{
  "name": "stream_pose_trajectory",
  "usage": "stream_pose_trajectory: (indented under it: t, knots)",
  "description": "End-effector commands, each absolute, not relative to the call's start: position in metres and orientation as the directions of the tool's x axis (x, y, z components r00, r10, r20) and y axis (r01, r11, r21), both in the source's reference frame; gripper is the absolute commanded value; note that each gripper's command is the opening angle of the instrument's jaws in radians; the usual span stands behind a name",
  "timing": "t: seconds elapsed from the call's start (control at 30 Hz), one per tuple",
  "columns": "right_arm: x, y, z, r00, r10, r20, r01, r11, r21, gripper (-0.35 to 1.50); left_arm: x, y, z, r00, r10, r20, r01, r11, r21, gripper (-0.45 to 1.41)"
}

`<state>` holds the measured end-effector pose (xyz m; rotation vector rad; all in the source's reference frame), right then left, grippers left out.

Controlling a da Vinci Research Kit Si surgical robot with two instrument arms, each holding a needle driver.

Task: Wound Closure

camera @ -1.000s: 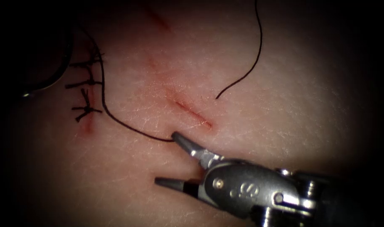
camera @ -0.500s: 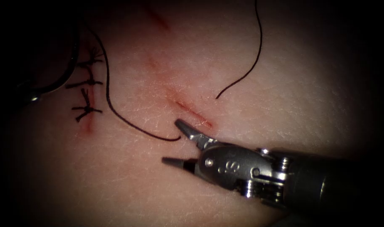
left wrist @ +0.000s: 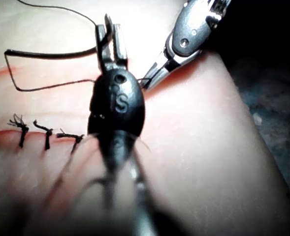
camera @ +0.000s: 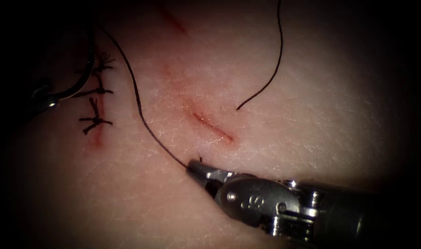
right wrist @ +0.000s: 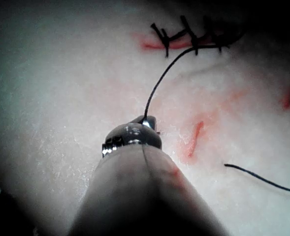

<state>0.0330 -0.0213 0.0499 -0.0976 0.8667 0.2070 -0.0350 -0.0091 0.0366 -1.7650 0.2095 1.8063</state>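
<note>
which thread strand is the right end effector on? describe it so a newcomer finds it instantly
Start at the row of dark stitches on the tissue's left. From there one long thread slants down and right to the right end effector, whose jaws are shut on its end. The other loose strand lies apart, right of the red cut, going into the tissue.

The left tool (camera: pixel 39 99) sits half lost in shadow; the loose thread (camera: pixel 275 60) runs off the top edge.

A surgical training lab: a pale slab of tissue (camera: pixel 311 92) bears stitched cuts (camera: pixel 96 99), loose black thread (camera: pixel 265 78) and a metal robot hand (camera: pixel 198 168).
</note>
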Motion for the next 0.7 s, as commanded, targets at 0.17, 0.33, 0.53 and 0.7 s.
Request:
stream_pose_trajectory:
  t: [0.17, 0.33, 0.53, 0.7]
  knots:
    - [0.0360, -0.0243, 0.0459, 0.598, 0.142, -0.789, -0.190, 0.981, 0.033, -0.35, -0.0359, -0.0088, 0.0384, 0.057, 0.301, -0.952, -0.519, -0.805, -0.286, -0.45]
    - [0.0378, -0.0262, 0.0427, 0.571, 0.141, -0.809, -0.160, 0.985, 0.058, -0.35, -0.0360, -0.0088, 0.0390, 0.058, 0.305, -0.950, -0.521, -0.803, -0.290, -0.45]
    - [0.0395, -0.0270, 0.0401, 0.555, 0.146, -0.819, -0.147, 0.986, 0.076, -0.35, -0.0361, -0.0089, 0.0389, 0.057, 0.306, -0.950, -0.523, -0.802, -0.289, -0.45]
    - [0.0388, -0.0253, 0.0402, 0.530, 0.161, -0.833, -0.177, 0.981, 0.077, 0.86, -0.0362, -0.0089, 0.0389, 0.056, 0.306, -0.950, -0.524, -0.801, -0.289, -0.45]
